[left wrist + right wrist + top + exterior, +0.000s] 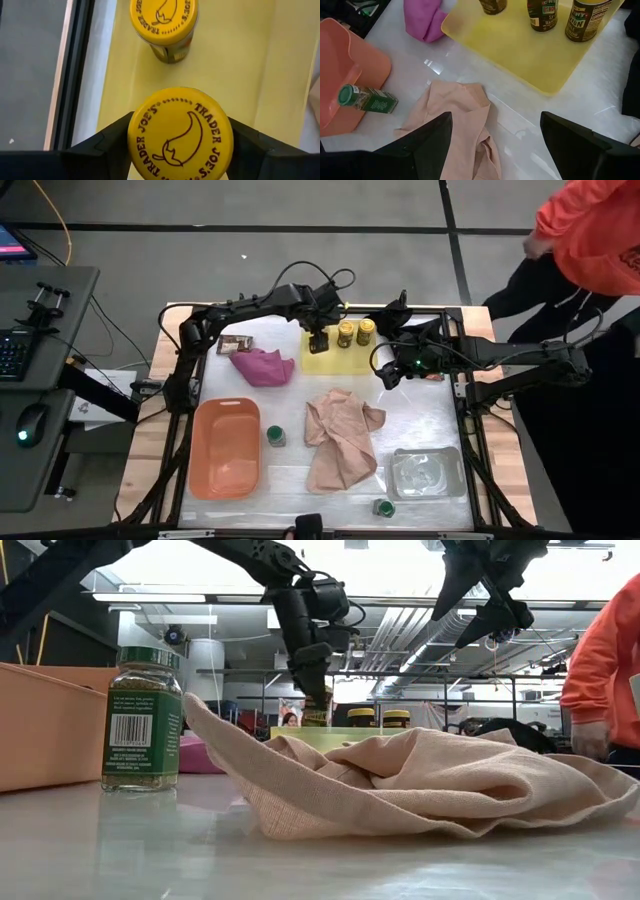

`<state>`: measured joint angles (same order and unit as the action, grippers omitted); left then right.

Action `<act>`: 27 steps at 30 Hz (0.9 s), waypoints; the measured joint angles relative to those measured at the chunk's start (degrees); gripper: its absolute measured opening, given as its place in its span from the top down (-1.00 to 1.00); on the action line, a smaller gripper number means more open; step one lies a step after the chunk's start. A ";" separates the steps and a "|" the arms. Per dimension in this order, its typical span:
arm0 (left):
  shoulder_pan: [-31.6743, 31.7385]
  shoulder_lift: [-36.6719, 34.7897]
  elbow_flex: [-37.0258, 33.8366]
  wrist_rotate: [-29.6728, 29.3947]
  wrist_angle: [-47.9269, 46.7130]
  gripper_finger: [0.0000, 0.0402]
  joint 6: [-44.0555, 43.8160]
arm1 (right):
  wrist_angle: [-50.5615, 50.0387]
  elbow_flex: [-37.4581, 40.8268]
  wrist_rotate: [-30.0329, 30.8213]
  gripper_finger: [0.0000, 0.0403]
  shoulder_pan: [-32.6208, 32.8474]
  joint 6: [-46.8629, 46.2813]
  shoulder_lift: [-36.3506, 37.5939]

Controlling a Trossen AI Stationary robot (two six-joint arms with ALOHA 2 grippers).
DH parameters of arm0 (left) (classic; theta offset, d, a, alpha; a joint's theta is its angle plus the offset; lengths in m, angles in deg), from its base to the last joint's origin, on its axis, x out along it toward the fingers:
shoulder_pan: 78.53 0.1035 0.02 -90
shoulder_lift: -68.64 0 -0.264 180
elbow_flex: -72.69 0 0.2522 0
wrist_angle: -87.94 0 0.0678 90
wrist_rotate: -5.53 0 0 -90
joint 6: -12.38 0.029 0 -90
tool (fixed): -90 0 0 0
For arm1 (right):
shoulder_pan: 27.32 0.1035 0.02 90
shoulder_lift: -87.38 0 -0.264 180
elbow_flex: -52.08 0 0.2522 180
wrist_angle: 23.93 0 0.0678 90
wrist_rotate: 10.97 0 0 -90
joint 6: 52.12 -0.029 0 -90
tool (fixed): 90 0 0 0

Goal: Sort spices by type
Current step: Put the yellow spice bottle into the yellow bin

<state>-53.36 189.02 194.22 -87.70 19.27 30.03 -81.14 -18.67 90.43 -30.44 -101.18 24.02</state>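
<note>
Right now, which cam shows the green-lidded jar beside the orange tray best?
Low view: the green-lidded jar stands close, upright, label readable. High view shows only its lid; right wrist view shows it small near the picture's edge; left wrist view misses it.

Left gripper [180, 155] over yellow tray [235, 65]. Fingers [107, 147] flank yellow-lidded jar [180, 135], one each side of lid, v. close to lid edge; contact can't be confirmed. Lid faces camera, brown "Trader Joe's" lettering round rim w/ chili pepper drawing in middle. 2nd yellow-lidded jar [164, 22] stands upright on same tray, apart from 1st, same lid print; dark contents + bit of label visible below lid. Pale table surface [102, 75] beside tray, then dark frame rail [77, 75], grey floor [30, 75] beyond.
</note>
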 joint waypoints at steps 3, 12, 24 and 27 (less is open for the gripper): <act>0.00 0.00 0.00 0.00 0.59 -0.18 -0.21 | 0.00 0.00 0.00 -0.47 0.00 -0.04 0.00; 0.00 0.00 0.00 0.04 0.67 -0.19 -0.84 | 0.00 0.00 0.00 -0.47 0.00 -0.44 0.00; 0.31 1.73 0.01 0.24 2.72 -0.43 -2.61 | 0.00 0.00 0.00 -0.47 -0.02 -0.44 0.00; 0.31 1.61 0.02 0.20 3.09 -0.47 -2.38 | 0.00 0.00 0.00 -0.47 -0.02 -0.42 0.00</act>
<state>-53.06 190.62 194.24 -87.50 22.36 27.65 -81.14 -18.67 90.43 -30.46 -101.60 24.02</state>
